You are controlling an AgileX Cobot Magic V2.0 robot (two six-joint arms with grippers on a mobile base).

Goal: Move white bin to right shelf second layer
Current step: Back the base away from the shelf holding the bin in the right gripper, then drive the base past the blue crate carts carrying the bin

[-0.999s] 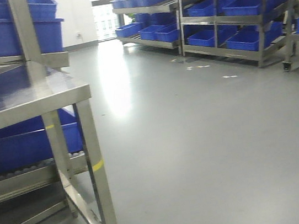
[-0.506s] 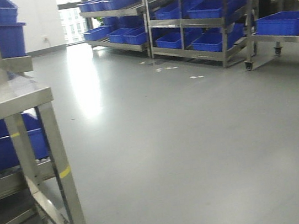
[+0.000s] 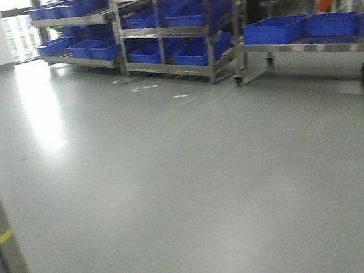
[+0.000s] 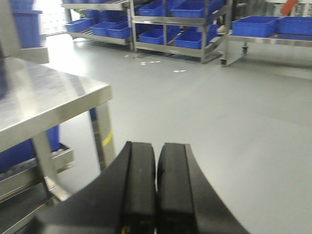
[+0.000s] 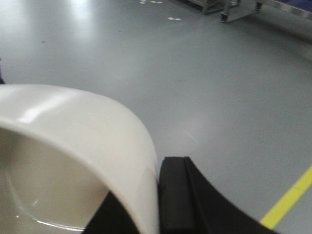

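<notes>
Black fingers (image 5: 181, 195) of the right gripper (image 5: 155, 207) pinch the wall of the white bin (image 5: 83, 126) just under its rim, one outside and the other apparently inside, carrying the tub clear above the grey floor (image 5: 204, 87). The left gripper (image 4: 156, 165) is clamped on nothing, its two pads (image 4: 139, 185) pressed flat together, hanging just beside a steel table (image 4: 48, 92) at its 10 o'clock. From the front, only a curve of the bin shows, at 1 o'clock. Racks (image 3: 175, 35) loaded with blue crates (image 3: 275, 28) line the far side from 11 to 2 o'clock, well apart from the robot. Which rack level is the destination cannot be told from here. The risk is a one-sided grip on glossy plastic: a jolt or sharp turn of the base could let the tub pivot or slide out. Swung wide, it could clip a rack post on approach. The idle left arm offers no backup.
</notes>
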